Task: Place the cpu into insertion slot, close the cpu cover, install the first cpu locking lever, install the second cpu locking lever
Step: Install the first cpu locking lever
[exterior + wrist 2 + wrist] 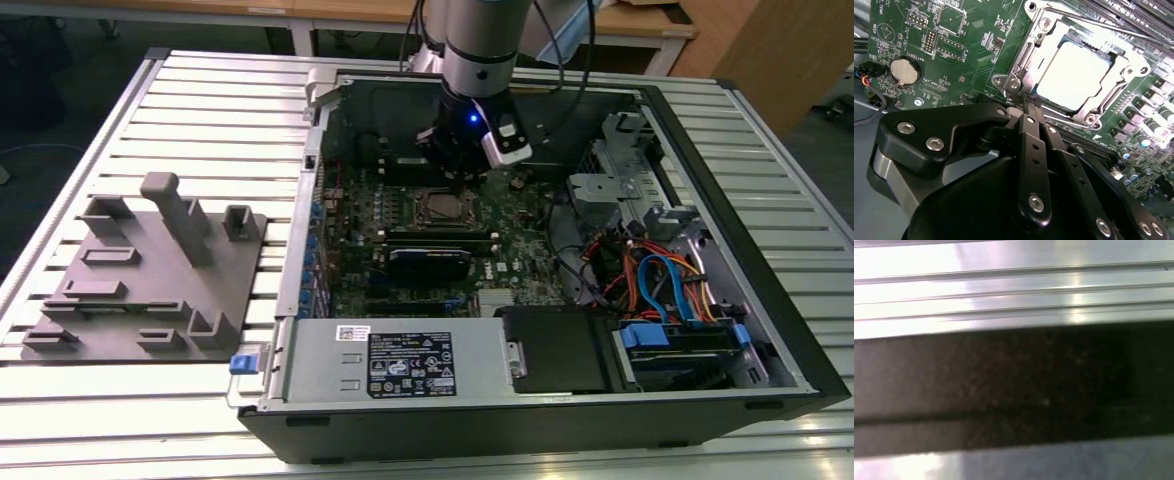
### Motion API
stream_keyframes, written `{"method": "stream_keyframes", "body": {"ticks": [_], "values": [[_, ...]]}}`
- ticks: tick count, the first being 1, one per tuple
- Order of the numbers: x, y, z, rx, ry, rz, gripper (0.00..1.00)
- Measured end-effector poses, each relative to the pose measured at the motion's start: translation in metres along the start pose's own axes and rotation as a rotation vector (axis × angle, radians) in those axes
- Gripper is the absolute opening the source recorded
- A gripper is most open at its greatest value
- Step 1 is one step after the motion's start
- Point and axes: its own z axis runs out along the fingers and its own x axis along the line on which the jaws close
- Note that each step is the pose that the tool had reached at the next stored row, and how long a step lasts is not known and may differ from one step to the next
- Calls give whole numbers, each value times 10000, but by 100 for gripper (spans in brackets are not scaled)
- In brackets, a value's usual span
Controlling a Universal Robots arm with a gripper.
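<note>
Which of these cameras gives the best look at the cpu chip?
The second wrist view: the cpu appears large, its silver-grey top framed by the cpu cover. In the exterior view the cpu is a tiny square near the arm. The first wrist view faces pale slats and a dark band.

table (pixel 200 100): computer case (pixel 761 250) on it; parts holder (pixel 134 290) beside the case, on the exterior view's left
case: motherboard (pixel 400 235) inside
cpu (pixel 1079 75): in insertion slot (pixel 1085 41), cpu cover (pixel 1026 62) over its edges
gripper (pixel 1026 102): just above the slot's corner
</note>
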Motion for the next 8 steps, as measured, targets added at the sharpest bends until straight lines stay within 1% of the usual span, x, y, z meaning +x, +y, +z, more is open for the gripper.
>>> {"method": "stream_keyframes", "body": {"ticks": [4,8], "values": [[-2,4,8,59,-2,-1,10],[-4,8,18,95,-5,-2,10]]}}
